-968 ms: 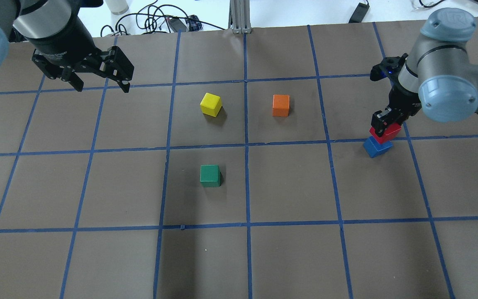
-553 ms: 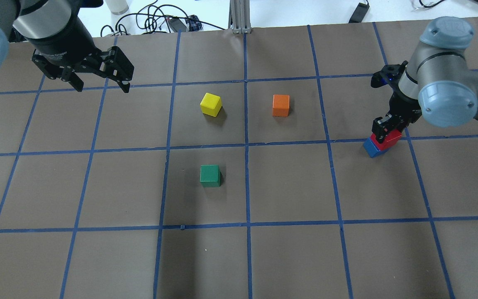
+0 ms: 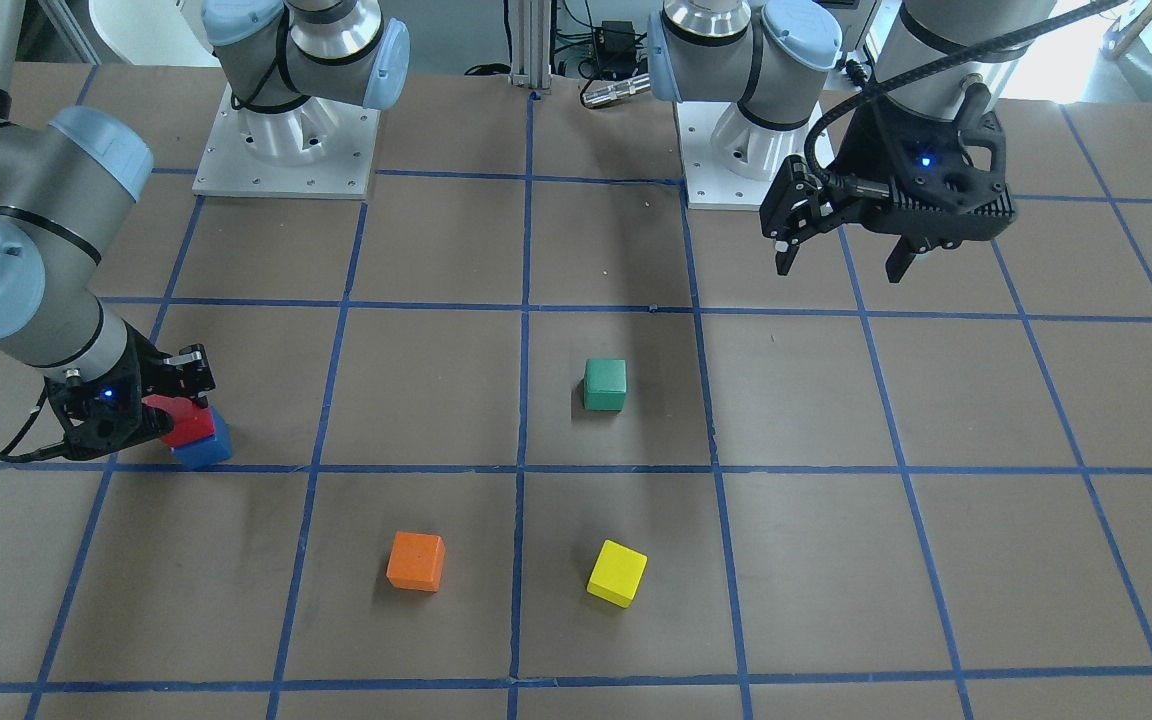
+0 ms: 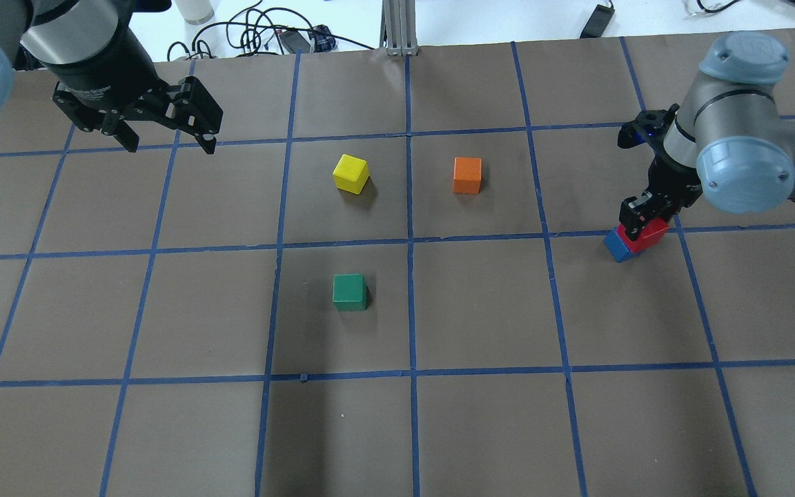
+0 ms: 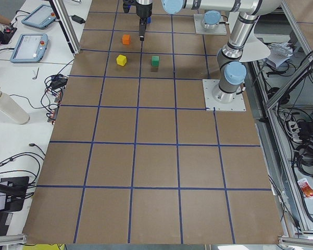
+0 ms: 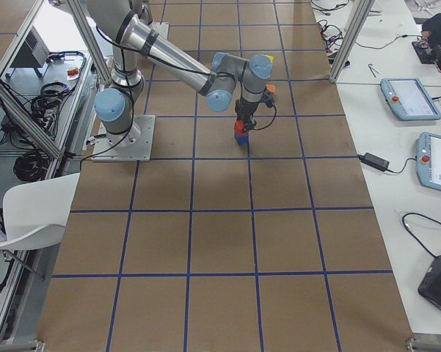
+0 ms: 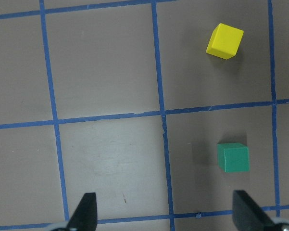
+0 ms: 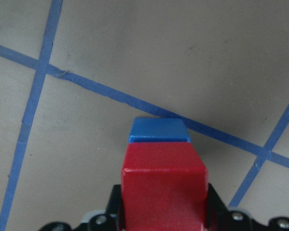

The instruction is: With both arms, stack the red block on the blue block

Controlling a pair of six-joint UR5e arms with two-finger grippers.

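Observation:
The red block (image 4: 648, 233) rests on top of the blue block (image 4: 617, 244) at the table's right, shifted a little off its middle. My right gripper (image 4: 641, 219) is shut on the red block. In the front-facing view the red block (image 3: 186, 422) sits on the blue block (image 3: 206, 448) under the right gripper (image 3: 158, 410). In the right wrist view the red block (image 8: 163, 185) fills the space between the fingers, with the blue block (image 8: 158, 131) showing beyond it. My left gripper (image 4: 168, 138) hangs open and empty over the far left; it also shows in the front-facing view (image 3: 841, 253).
A yellow cube (image 4: 350, 173), an orange cube (image 4: 467, 174) and a green cube (image 4: 349, 291) lie loose near the table's middle. The brown table (image 4: 480, 414) carries a blue tape grid. Cables lie beyond the far edge (image 4: 259, 34).
My right gripper has lowered the red block onto the blue block and settled there. The left arm has not moved.

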